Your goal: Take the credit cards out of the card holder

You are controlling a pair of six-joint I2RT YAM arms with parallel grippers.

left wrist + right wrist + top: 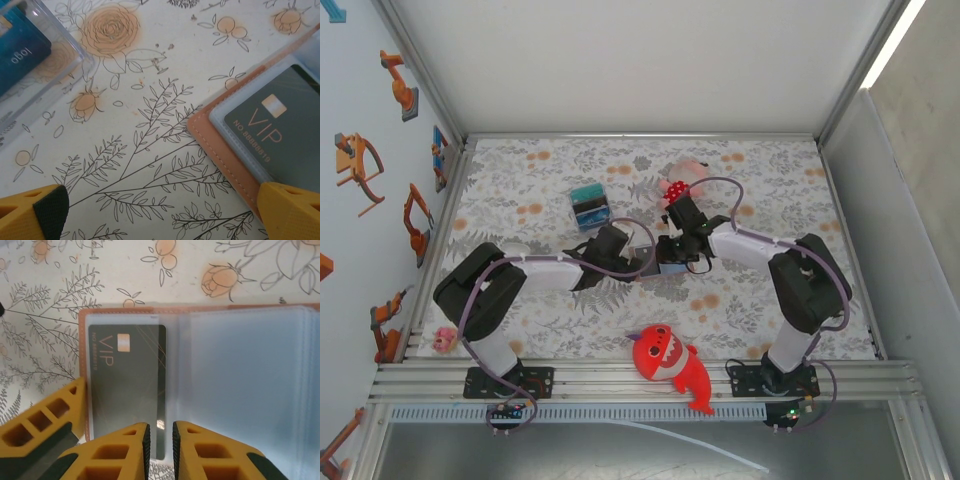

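Observation:
The card holder (670,268) lies open at mid-table, with a tan rim (220,145) and cloudy blue-grey sleeves (250,380). A dark credit card (127,385) marked VIP (280,125) sits in its left sleeve. My right gripper (159,440) stands over the holder's near edge, its jaws a narrow gap apart. The card's right edge shows in that gap, and nothing is visibly clamped. My left gripper (162,200) is wide open over the cloth. One of its fingers (290,210) rests at the holder's left edge. Seen from above, both grippers (642,255) (672,250) meet at the holder.
A clear box of teal and blue cards (589,207) sits behind the left gripper, close at the upper left (20,55) in the left wrist view. A red shark plush (670,362) lies at the near edge, a pink plush (682,178) at the back and a small pink toy (444,338) at the left rail.

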